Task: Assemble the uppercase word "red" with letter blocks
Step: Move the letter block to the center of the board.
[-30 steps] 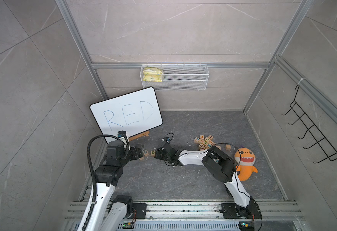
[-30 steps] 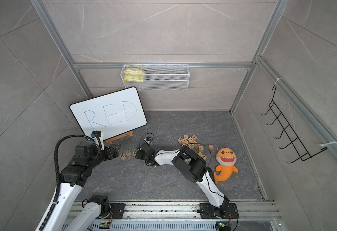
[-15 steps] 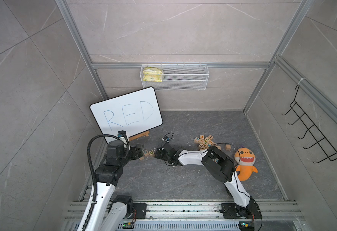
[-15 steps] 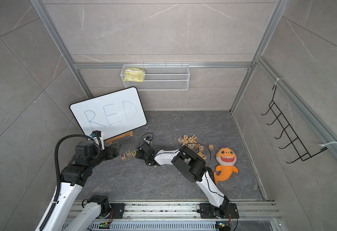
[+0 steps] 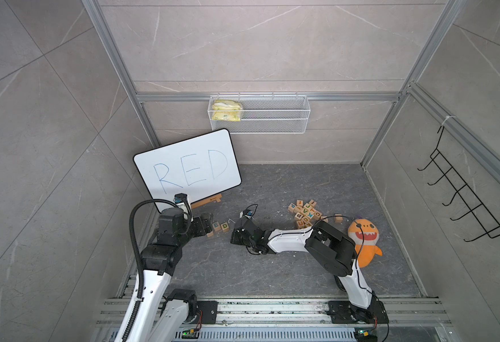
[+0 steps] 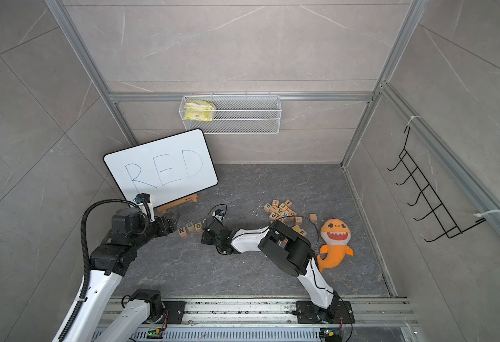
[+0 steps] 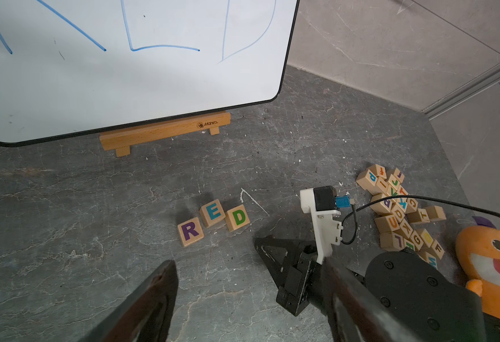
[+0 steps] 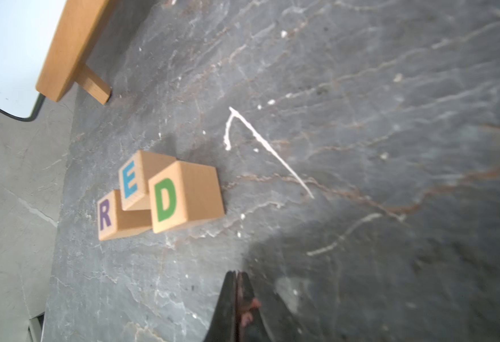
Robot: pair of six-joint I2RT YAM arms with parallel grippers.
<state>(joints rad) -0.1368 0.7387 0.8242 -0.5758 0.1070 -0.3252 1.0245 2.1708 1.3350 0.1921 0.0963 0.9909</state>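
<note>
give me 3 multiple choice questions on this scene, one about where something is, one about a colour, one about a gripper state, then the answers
1. The R block, E block and D block are:
A) stacked in a tower
B) in a rough row between the left gripper and the right gripper
C) lifted off the floor

2. The letter on the D block is:
A) purple
B) blue
C) green

3. The right gripper is:
A) shut, holding nothing
B) open around the D block
C) shut on the E block

Answers:
1 B: both top views show the row lying on the floor between the two gripper tips.
2 C: the left wrist view shows a green D beside a blue E and a purple R.
3 A: the right wrist view shows its jaws pressed together, clear of the blocks.
</note>
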